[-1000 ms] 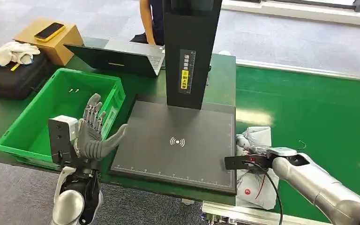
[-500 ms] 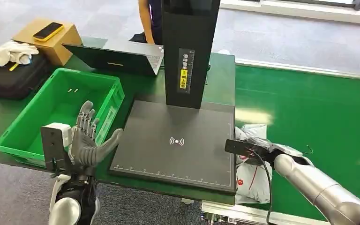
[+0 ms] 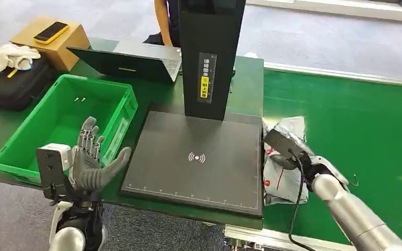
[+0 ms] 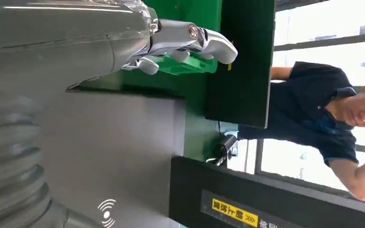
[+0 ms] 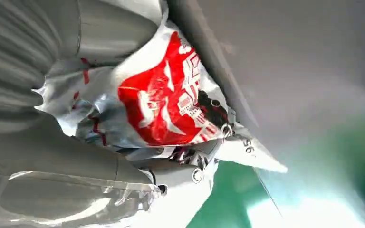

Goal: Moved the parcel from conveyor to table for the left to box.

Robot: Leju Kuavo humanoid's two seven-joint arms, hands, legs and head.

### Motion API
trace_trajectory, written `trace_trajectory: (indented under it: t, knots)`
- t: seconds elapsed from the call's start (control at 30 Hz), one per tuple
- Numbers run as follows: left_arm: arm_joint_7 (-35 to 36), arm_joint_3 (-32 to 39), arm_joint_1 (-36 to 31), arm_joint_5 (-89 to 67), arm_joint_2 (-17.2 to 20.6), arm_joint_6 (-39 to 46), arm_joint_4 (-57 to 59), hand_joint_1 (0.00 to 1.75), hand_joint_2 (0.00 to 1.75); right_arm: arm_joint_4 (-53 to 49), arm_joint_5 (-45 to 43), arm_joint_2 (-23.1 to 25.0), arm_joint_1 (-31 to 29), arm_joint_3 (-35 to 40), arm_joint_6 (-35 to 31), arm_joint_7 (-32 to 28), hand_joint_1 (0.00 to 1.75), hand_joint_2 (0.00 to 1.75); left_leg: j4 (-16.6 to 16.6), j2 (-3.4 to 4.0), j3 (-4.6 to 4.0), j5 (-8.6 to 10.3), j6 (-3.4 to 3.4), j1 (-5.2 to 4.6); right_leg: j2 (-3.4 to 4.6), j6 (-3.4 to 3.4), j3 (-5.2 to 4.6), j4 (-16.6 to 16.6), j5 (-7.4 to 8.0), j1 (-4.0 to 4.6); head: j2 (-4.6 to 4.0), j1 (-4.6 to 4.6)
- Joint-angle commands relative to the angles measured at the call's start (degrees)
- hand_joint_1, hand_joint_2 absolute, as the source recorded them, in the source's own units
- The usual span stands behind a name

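Parcel [image 3: 285,175] is gripped by right hand [image 3: 288,157] at conveyor [image 3: 356,120] edge beside scan pad [image 3: 199,157]; left hand [image 3: 91,162] held w/ fingers spread, nothing in it.

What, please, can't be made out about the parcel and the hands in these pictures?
- Head view: right hand fingers hidden behind its wrist camera and the parcel.
- Right wrist view: parcel print blurred, too close to read.
- Left wrist view: left hand fingers partly hidden by its cover.

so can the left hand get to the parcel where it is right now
Probably not yet. The left hand hovers open by the green bin, while the parcel is gripped by the right hand beyond the right edge of the black scanner pad.
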Motion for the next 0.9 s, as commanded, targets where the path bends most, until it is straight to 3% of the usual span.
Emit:
trace_trajectory:
  t: [0.03,0.27,0.57,0.67,0.9]
  knots:
    - [-0.6,0.6,-0.7,-0.3,0.0,-0.1,1.2,0.00,1.75,-21.2,-2.8,10.5,7.9,-24.7,-4.0,-4.5,1.75,1.75,-0.1,0.21,0.09,-0.03,-0.24,0.02,0.18,-0.14,-0.03,0.0,-0.03,0.01,0.02,-0.02]
    - [-1.1,1.1,-0.4,-0.7,-0.5,0.2,1.6,0.00,1.75,-31.0,-8.1,13.3,12.9,-29.1,-7.7,-9.5,1.75,1.75,-0.2,0.04,0.15,0.00,-0.28,0.03,-0.01,-0.17,0.08,-0.1,-0.07,0.01,0.00,0.00]
    - [-1.5,0.9,-0.5,-1.2,-0.6,-0.5,2.2,0.00,1.75,-40.6,-12.3,14.2,15.8,-29.2,-11.2,-13.0,1.75,1.75,-0.1,0.02,0.05,0.00,-0.16,0.00,-0.01,-0.12,-0.01,0.0,-0.07,-0.05,0.00,0.00]
    - [-1.8,0.8,-0.8,-1.1,-0.3,-0.7,2.6,0.00,1.75,-40.7,-11.3,14.5,16.1,-24.9,-10.1,-12.6,1.75,1.75,-0.1,0.06,0.15,0.00,-0.24,0.02,0.03,-0.17,0.06,-0.1,-0.06,-0.02,0.00,-0.02]
    - [-1.9,0.2,-2.8,-1.1,0.0,-1.4,4.4,0.00,1.75,-30.0,-8.5,15.6,12.6,-12.7,-9.0,-9.9,1.75,1.75,-0.2,0.34,0.29,0.03,-0.30,0.06,0.29,-0.20,0.09,-0.1,0.04,0.03,0.00,0.00]
